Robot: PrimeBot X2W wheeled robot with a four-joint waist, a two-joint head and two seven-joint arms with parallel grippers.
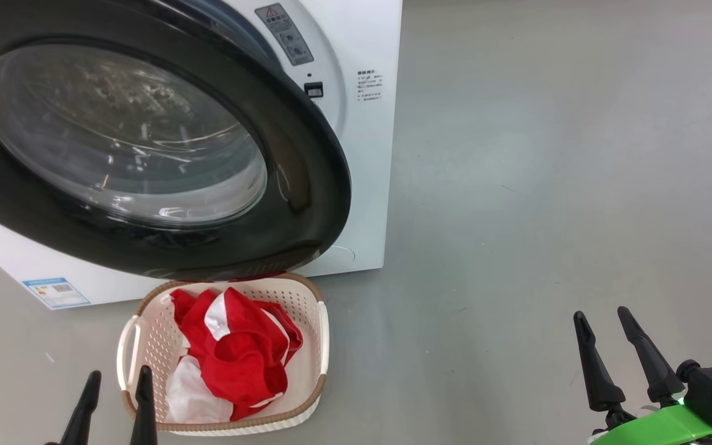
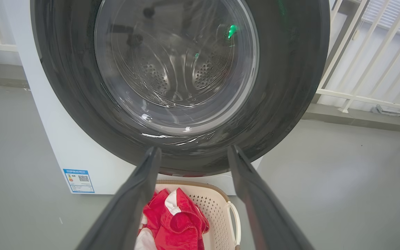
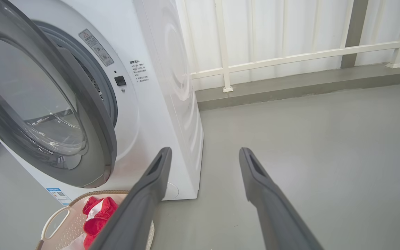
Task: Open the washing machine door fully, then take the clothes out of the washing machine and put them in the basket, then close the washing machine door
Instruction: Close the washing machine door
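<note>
washing machine door (image 1: 313,185) is ajar. round disc, wide glossy black rim, clear bulged glass (image 1: 121,136) in the middle; perforated steel drum (image 2: 155,80) shows through it in the left wrist view. round, so no long axis. its face is turned toward the left hand (image 1: 118,372), directly ahead of and above those fingers. the edge nearest the right hand (image 1: 601,313) stands off the machine front, leaving a gap where the grey mouth ring (image 3: 111,100) and a small black latch slot (image 3: 120,81) show. the lower rim overhangs the far edge of the basket (image 1: 322,327).

washing machine (image 1: 368,154): white box on the grey floor (image 1: 547,185), ahead and left of the right hand. blue label (image 1: 56,292) sits low on its front, left of the left hand.

basket: cream, perforated walls, brown woven-look rim, loop handles on its left and right sides. on the floor close against the machine front; touching or not, can't tell. directly under the left hand's fingertips, well left of the right hand. which way its long side runs: can't tell from these angles.

clothes (image 1: 238,352): crumpled red and white heap in the basket, just right of the left hand's fingers.

left hand: fingers spread wide, holding nothing. right hand: same, wide apart, nothing between them, grey floor ahead.
</note>
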